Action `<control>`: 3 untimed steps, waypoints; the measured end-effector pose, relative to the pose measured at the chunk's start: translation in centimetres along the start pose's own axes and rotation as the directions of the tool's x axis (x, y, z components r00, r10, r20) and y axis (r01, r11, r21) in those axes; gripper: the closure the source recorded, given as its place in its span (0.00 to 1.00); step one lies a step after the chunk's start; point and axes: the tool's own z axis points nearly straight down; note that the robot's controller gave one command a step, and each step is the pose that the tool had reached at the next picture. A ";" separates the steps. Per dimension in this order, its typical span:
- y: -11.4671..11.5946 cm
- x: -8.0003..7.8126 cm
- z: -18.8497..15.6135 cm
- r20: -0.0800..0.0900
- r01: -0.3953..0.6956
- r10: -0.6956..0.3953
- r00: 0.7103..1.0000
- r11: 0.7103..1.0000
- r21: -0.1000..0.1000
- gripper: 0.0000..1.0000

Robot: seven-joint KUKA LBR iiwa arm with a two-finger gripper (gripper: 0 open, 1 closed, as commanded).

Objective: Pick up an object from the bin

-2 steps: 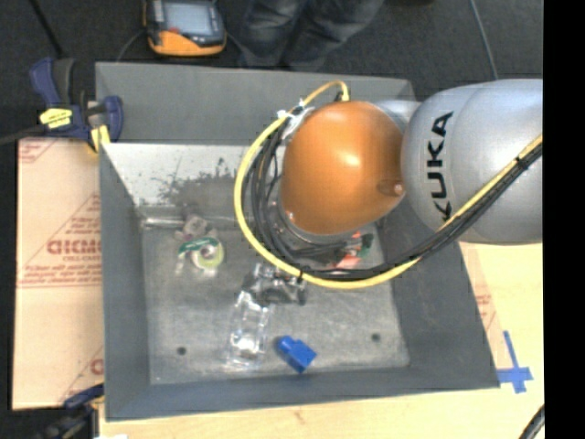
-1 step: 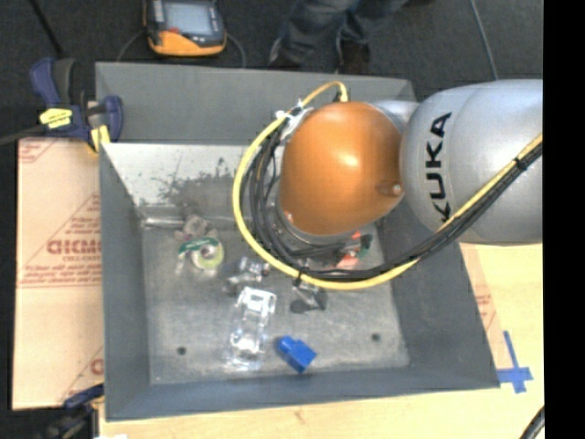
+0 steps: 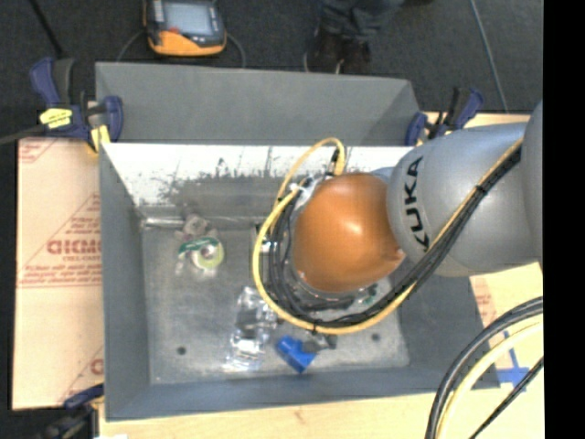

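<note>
Three loose things are lying left of the end effector (image 3: 316,329) in the grey metal bin (image 3: 123,282).
The small blue plastic piece (image 3: 294,353) is sitting nearest, just beside the end effector at its lower left, its long axis seemingly slanting down toward the right. The crumpled clear plastic wrapper (image 3: 249,323) is lying just beyond; the round white-and-green piece (image 3: 202,253) is resting well apart, up-left. The orange domed wrist cover (image 3: 343,231) is masking the end effector, so I cannot tell whether it is open or closed.
</note>
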 end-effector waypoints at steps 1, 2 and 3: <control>0.0 0.9 2.9 0.014 0.153 -0.154 0.988 0.988 0.024 0.00; -0.3 2.6 3.0 0.008 0.495 -0.496 0.868 0.867 0.048 0.00; 0.0 2.1 2.7 0.016 0.499 -0.500 0.866 0.865 0.052 1.00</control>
